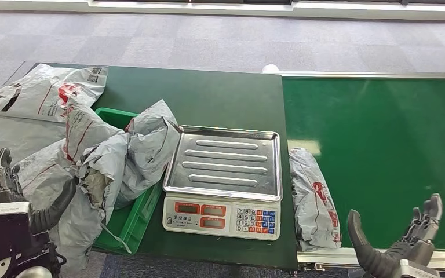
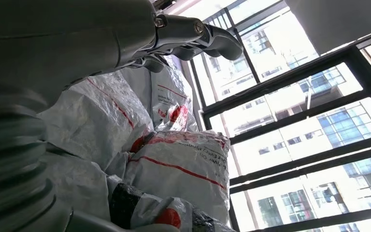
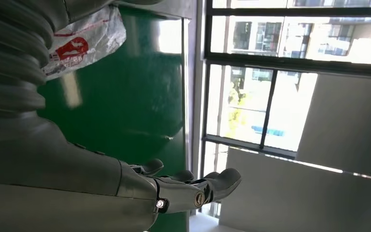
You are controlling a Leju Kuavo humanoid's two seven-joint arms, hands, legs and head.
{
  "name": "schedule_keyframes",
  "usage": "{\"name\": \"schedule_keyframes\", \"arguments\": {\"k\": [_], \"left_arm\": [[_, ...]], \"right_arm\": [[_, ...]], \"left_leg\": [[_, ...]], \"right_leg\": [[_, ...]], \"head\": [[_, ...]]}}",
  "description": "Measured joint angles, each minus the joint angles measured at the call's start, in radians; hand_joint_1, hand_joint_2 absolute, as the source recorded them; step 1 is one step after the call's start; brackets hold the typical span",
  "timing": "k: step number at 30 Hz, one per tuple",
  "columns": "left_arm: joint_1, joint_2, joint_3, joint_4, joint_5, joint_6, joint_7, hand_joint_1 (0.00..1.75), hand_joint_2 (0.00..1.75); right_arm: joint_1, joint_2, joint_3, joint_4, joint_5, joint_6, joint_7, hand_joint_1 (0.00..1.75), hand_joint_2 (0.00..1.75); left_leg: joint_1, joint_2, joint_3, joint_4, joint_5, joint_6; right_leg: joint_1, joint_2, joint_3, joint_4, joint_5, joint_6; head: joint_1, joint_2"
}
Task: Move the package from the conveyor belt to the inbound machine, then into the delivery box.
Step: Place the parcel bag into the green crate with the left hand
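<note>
On the green conveyor belt (image 1: 382, 150), hard against its edge nearest the scale (image 1: 223, 179), lies the grey package (image 1: 313, 200) with red print, lengthwise along that edge and just beside the scale's steel tray. The right hand (image 1: 402, 240) hovers low over the belt on the package's far side from the scale, palm up, thumb apart from the raised fingers, holding nothing and not touching the package. On the other side of the scale a green box (image 1: 133, 217) is heaped with crumpled grey mailers (image 1: 104, 156); the left hand (image 1: 20, 202) stands upright against that heap, fingers up, thumb curved towards the bags.

From the left wrist, the left hand (image 2: 193, 38) reaches out with fingers extended and empty, just above the piled mailers (image 2: 174, 164); windows (image 2: 309, 111) lie beyond.

From the right wrist, the right hand (image 3: 193, 186) stretches flat, fingers slightly apart, beside the belt (image 3: 125, 96); the package (image 3: 84, 41) lies behind the wrist, apart from the fingers.
</note>
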Motion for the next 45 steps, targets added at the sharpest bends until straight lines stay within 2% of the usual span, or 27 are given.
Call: {"name": "schedule_keyframes", "arguments": {"k": [8, 13, 19, 26, 35, 40, 45], "left_arm": [[0.176, -0.031, -0.027, -0.11, 0.071, -0.081, -0.164, 0.0, 1.75], [0.302, -0.031, -0.091, -0.178, 0.197, -0.175, -0.244, 0.0, 1.75], [0.406, -0.024, -0.193, -0.191, 0.281, -0.152, -0.267, 0.0, 1.75], [0.431, 0.017, -0.304, -0.163, 0.391, -0.064, -0.315, 0.0, 1.75], [0.422, 0.089, -0.399, -0.145, 0.401, 0.002, -0.329, 0.0, 1.75], [0.412, 0.108, -0.419, -0.146, 0.388, 0.006, -0.328, 0.0, 1.75], [0.394, 0.11, -0.422, -0.146, 0.353, -0.036, -0.309, 0.0, 1.75]], "right_arm": [[0.015, -0.031, 0.01, 0.018, 0.007, 0.123, 0.065, 0.0, 1.75], [0.02, -0.091, 0.041, 0.035, -0.177, 0.278, 0.045, 0.0, 1.75], [0.023, -0.161, 0.094, 0.068, -0.248, 0.285, 0.021, 0.0, 1.75], [0.011, -0.214, 0.187, 0.091, -0.279, 0.257, 0.014, 0.0, 1.75], [-0.019, -0.226, 0.235, 0.102, -0.274, 0.286, 0.023, 0.0, 1.75], [-0.024, -0.226, 0.236, 0.107, -0.248, 0.306, 0.02, 0.0, 1.75], [-0.032, -0.226, 0.236, 0.111, -0.222, 0.319, 0.017, 0.0, 1.75]], "left_leg": [[0.0, 0.0, 0.0, 0.0, -0.002, -0.001], [0.0, 0.001, 0.0, 0.0, -0.005, 0.001], [0.0, 0.0, 0.001, 0.0, -0.006, 0.001], [0.0, 0.0, 0.001, 0.0, -0.006, 0.001], [0.0, 0.0, 0.002, 0.0, -0.006, 0.001], [0.0, 0.0, 0.002, 0.0, -0.006, 0.001], [0.0, 0.0, 0.002, 0.0, -0.006, 0.001]], "right_leg": [[0.0, 0.0, 0.0, 0.0, -0.001, 0.0], [0.0, 0.0, 0.0, 0.0, -0.003, 0.001], [-0.001, -0.001, 0.001, 0.0, -0.005, 0.002], [0.0, -0.001, 0.002, 0.0, -0.005, 0.002], [0.0, -0.001, 0.002, 0.0, -0.005, 0.001], [-0.001, -0.002, 0.003, 0.0, -0.005, 0.001], [0.0, -0.002, 0.003, 0.0, -0.005, 0.001]], "head": [[0.0, 0.0], [0.0, 0.0], [0.0, 0.0], [0.0, 0.0], [0.0, 0.0], [0.0, 0.0], [0.0, 0.0]]}}
